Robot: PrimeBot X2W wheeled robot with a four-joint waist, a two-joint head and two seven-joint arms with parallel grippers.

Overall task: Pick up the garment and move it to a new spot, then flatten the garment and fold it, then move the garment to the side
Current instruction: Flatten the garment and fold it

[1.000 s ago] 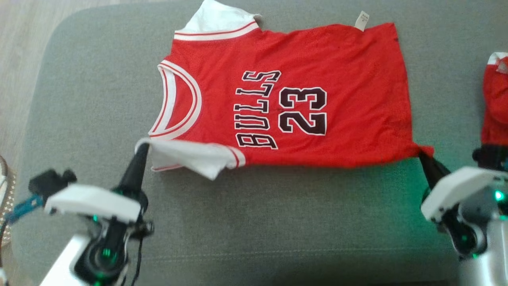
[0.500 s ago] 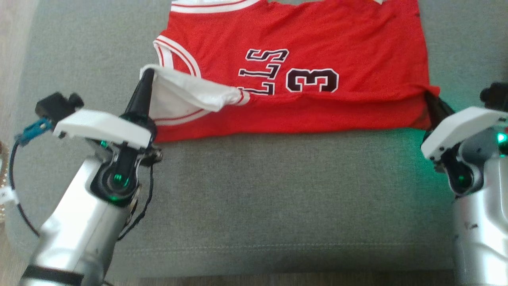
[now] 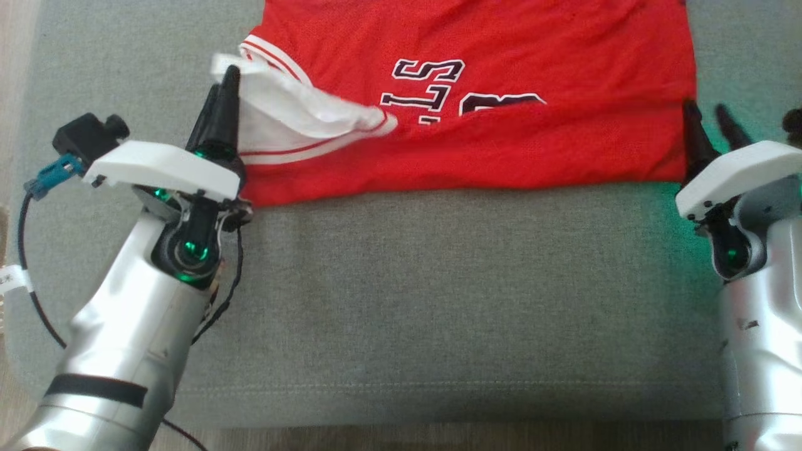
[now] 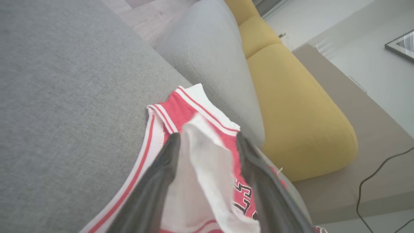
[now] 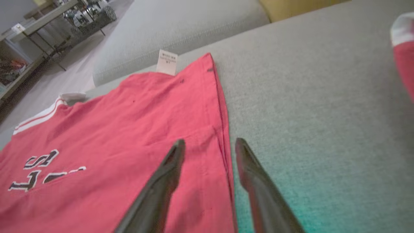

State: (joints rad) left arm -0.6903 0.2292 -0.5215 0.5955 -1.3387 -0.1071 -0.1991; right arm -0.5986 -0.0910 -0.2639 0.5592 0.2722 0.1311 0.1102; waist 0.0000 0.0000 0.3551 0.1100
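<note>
**Desk:** What sits around the work, and what is in the way?

**Operator:** Going from the left, I note a blue connector (image 3: 53,174) on the left wrist, clear of the cloth. On the far right, a second red-and-white cloth (image 5: 404,48) lies on the seat, well apart from the garment. The only obstruction is the garment's own white sleeve flap (image 4: 207,168), which hangs between the left fingers.

**Desk:** Garment and jaws?

**Operator:** The garment (image 3: 501,144), a red jersey, lies on the seat with a fold crossing its black lettering. The left gripper (image 3: 224,78) is at the collar end. Its jaws are parted and the flap hangs loose between them. The right gripper (image 3: 705,106) is at the hem corner with its jaws also parted — one finger is over red cloth, the other over bare seat. I cannot tell whether it touches the cloth.

**Desk:** Surface and room?

**Operator:** The surface is a grey fabric sofa seat (image 3: 438,300). Beyond it I see a grey cushion (image 4: 210,58), then a yellow cushion (image 4: 291,97). A cluttered table (image 5: 42,22) stands on the pale floor behind.
</note>
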